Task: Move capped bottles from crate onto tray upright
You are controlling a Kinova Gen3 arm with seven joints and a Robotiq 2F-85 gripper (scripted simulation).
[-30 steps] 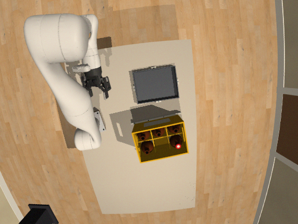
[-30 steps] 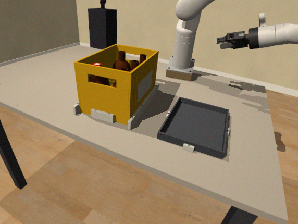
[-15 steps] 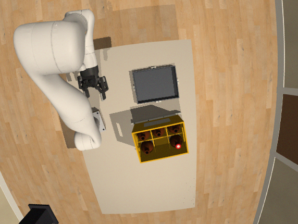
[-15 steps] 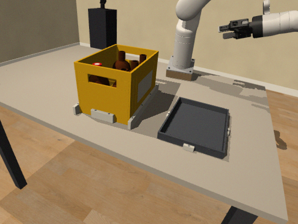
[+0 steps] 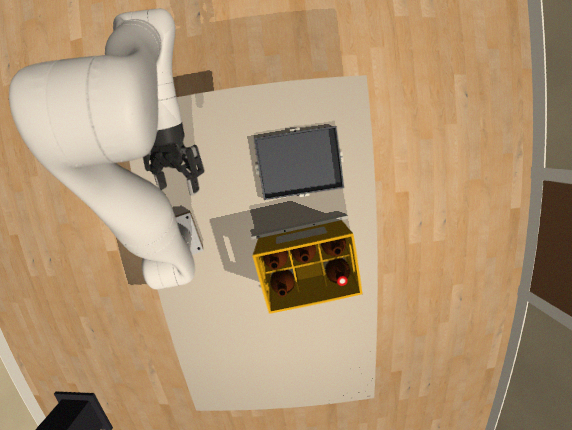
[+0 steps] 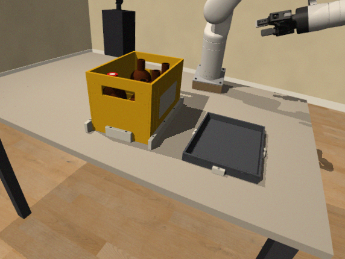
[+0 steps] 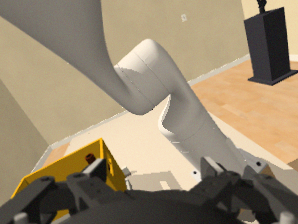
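The gripper (image 6: pixel 264 27) hangs high in the upper right of the exterior view with its jaws spread as wide as they go, holding nothing and touching nothing. In the top view the gripper (image 5: pixel 176 182) sits at centre left, over the table's left edge, well apart from both the tray and the crate. The wrist view shows the dark finger links along the bottom edge and a corner of the yellow crate at lower left, with the arm's own white links filling the middle.

The table (image 6: pixel 54 99) is a beige slab on dark legs, standing on a light wooden plank floor with tan walls behind. The arm's base plate (image 6: pixel 196 80) is fixed near the table's far edge in the exterior view.

The yellow crate (image 6: pixel 120 111) stands left of centre in the exterior view, held between pale corner blocks. It has six compartments, and brown bottles stand in five of them in the top view. One, the capped bottle (image 5: pixel 342 280), carries a red and white cap and sits in the lower right compartment of the crate in the top view; the open bottles (image 5: pixel 304 254) show dark mouths. The dark grey tray (image 6: pixel 193 144) lies just beside the crate, right of centre, with nothing on it.

A black pedestal (image 6: pixel 118 28) stands against the far wall at upper left. The crate's tall walls surround the bottles on all sides.
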